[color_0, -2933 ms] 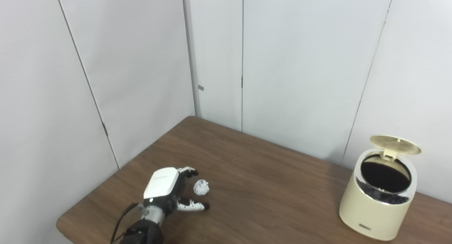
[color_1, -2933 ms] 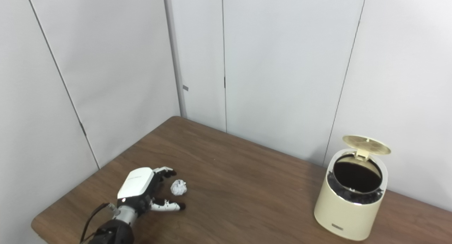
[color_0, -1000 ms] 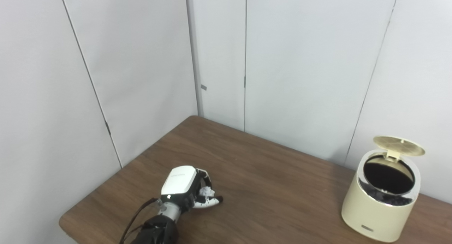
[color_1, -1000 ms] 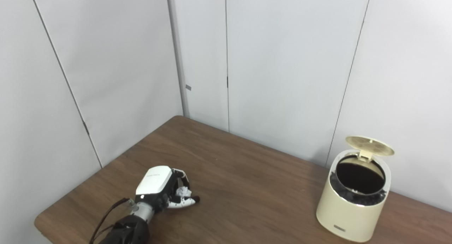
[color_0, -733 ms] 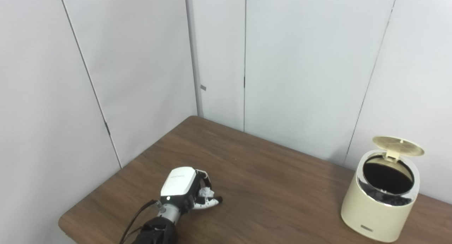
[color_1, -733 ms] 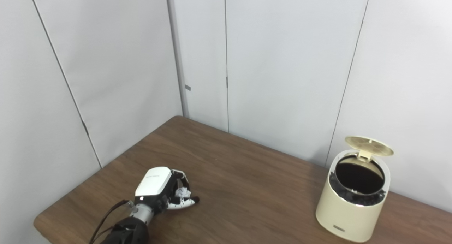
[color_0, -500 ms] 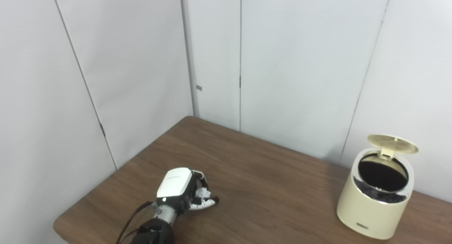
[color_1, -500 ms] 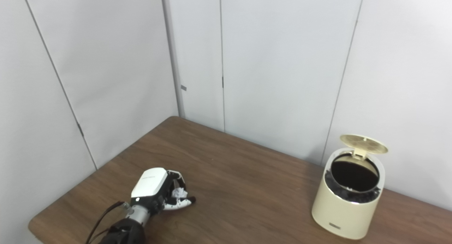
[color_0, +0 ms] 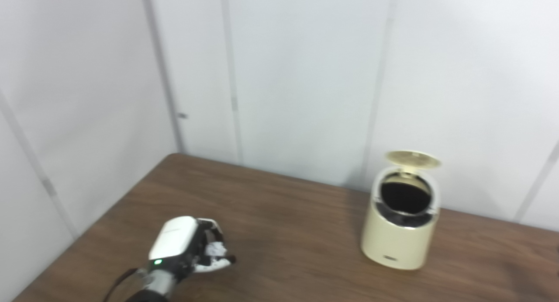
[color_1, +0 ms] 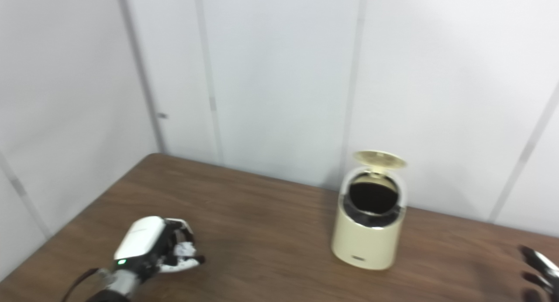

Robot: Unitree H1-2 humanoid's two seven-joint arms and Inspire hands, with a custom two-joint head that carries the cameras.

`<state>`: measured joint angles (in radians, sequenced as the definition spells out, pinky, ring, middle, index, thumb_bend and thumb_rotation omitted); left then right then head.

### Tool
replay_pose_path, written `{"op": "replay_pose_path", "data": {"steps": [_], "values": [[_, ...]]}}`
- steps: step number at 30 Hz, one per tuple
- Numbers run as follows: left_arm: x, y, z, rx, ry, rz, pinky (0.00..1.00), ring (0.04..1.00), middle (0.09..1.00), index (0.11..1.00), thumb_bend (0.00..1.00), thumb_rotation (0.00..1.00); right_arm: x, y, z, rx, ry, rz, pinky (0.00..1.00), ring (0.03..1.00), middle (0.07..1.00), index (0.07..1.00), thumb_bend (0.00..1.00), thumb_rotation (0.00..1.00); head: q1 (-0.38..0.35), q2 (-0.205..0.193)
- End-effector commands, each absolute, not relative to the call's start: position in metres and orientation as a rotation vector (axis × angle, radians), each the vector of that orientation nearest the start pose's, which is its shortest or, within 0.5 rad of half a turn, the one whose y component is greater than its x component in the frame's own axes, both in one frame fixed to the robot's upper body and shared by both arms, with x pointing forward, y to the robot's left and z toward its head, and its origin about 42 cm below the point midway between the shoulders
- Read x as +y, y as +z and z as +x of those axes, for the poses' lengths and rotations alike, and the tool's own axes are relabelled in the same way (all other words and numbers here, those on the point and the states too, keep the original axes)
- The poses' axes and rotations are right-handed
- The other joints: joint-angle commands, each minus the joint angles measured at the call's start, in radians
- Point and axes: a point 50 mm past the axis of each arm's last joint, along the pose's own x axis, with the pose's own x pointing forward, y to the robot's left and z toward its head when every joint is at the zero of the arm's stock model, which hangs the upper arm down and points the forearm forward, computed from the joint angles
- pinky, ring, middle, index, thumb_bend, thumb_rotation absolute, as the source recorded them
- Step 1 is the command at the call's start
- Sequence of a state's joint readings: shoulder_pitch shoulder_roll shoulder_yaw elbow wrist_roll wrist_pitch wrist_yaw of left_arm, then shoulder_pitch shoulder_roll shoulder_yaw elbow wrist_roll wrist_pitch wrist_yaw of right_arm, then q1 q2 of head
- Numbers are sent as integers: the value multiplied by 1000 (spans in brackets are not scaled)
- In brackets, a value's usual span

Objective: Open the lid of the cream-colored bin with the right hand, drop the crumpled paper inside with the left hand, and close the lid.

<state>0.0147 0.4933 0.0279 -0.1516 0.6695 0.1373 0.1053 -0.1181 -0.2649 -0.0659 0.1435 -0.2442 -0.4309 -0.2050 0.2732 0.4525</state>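
The cream-colored bin (color_0: 395, 243) stands on the brown table (color_0: 288, 223) toward the back right. Its round lid (color_0: 413, 158) is tipped up, and the dark inside shows. At the front left, my left hand (color_0: 185, 249) rests low over the table, shut on the white crumpled paper (color_0: 214, 249), which peeks out between fingers and thumb. Only the dark fingertips of my right hand (color_1: 540, 269) show, at the right edge of the right eye view, blurred and well right of the bin (color_1: 366, 236).
White wall panels (color_0: 301, 74) close in the table at the back and left. The table's left edge (color_0: 65, 249) runs just beside my left hand. Bare wood lies between the hand and the bin.
The camera has swung right, so the bin now sits nearer the picture's middle. My left hand closed on the paper just now and still holds it. The right fingertips have come into view.
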Motion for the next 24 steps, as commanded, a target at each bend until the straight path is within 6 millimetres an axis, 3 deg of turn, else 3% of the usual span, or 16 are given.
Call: {"op": "replay_pose_path", "data": {"steps": [1, 3, 5, 7, 9, 11, 17, 24], "values": [[369, 202, 288, -219, 238, 1156, 167, 209, 269, 471, 514, 27, -283, 111, 298, -393, -149, -404, 741, 826, 829, 801, 304, 960, -4, 0], [367, 204, 294, -259, 236, 1142, 191, 236, 299, 472, 514, 28, -279, 113, 298, -394, -152, -404, 753, 829, 830, 806, 271, 954, -16, -3], [361, 206, 301, -299, 236, 1135, 173, 215, 277, 471, 513, 29, -274, 114, 298, -397, -155, -396, 746, 823, 826, 802, 209, 885, -31, -5], [346, 217, 305, -340, 235, 1116, 162, 204, 268, 470, 513, 30, -268, 116, 298, -396, -156, -389, 745, 824, 826, 802, 177, 842, -52, -4], [329, 229, 308, -385, 232, 1089, 158, 200, 406, 483, 519, 7, -264, 117, 298, -391, -158, -378, 743, 824, 823, 802, 153, 819, -62, -5], [316, 240, 311, -429, 227, 1064, 154, 198, 439, 493, 519, 1, -260, 118, 297, -384, -159, -364, 761, 832, 825, 804, 147, 757, -76, -5], [285, 261, 321, -509, 197, 997, 160, 202, 451, 492, 519, 0, -249, 119, 298, -382, -166, -354, 733, 821, 821, 795, 123, 576, -113, -9], [263, 275, 338, -569, 157, 948, 161, 201, 447, 496, 518, 0, -237, 118, 299, -368, -171, -360, 705, 805, 810, 784, 120, 506, -155, -10]]}}
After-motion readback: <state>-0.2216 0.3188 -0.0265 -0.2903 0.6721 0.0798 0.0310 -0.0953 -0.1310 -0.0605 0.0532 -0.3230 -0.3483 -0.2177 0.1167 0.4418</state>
